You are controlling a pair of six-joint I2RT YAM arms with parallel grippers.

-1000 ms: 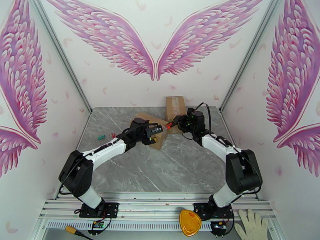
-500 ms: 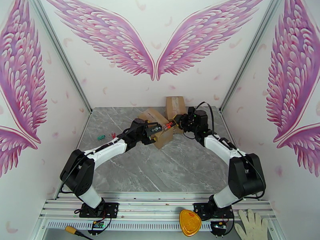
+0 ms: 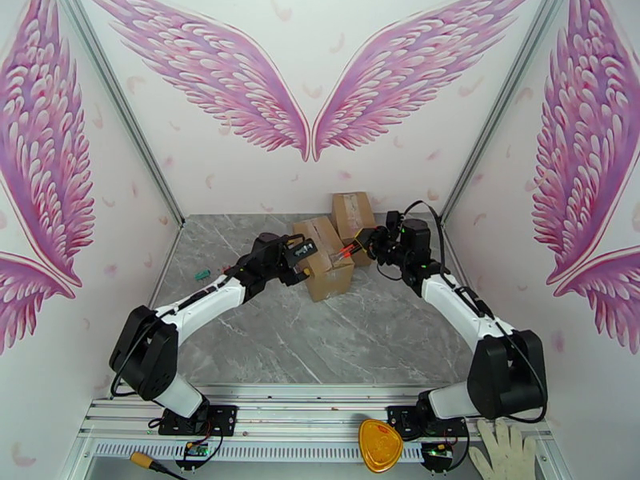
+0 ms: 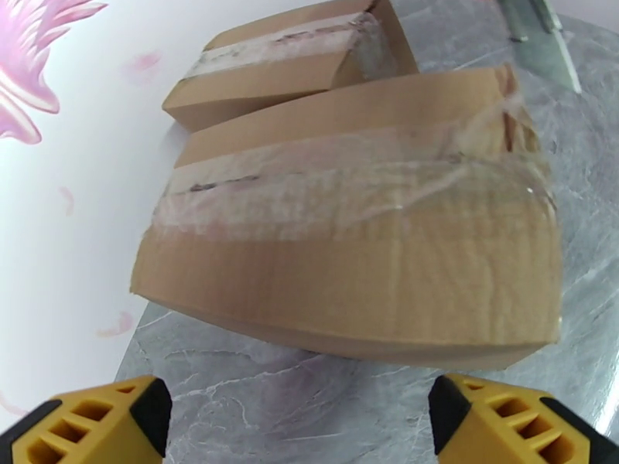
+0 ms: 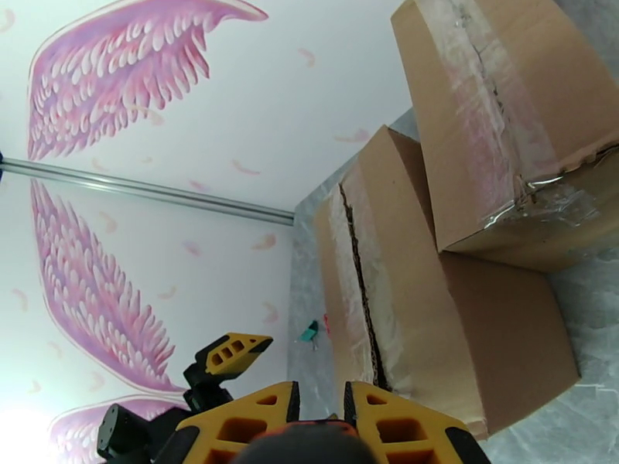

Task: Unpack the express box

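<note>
Two taped cardboard boxes stand at the back of the table. The front express box has its tape seam slit along the top. The second box sits right behind it. My left gripper is open, level with the front box's left side, with nothing between its yellow fingertips. My right gripper is shut on a red utility knife, whose blade points at the front box's right end.
A small green object lies on the marble table at the left. A yellow item and a white glove rest by the near rail. Walls close in at the back and sides.
The front box has gone from tilted to sitting flat beside the back box. My left gripper has come off it to its left. My right gripper has drawn back to the right with the knife.
</note>
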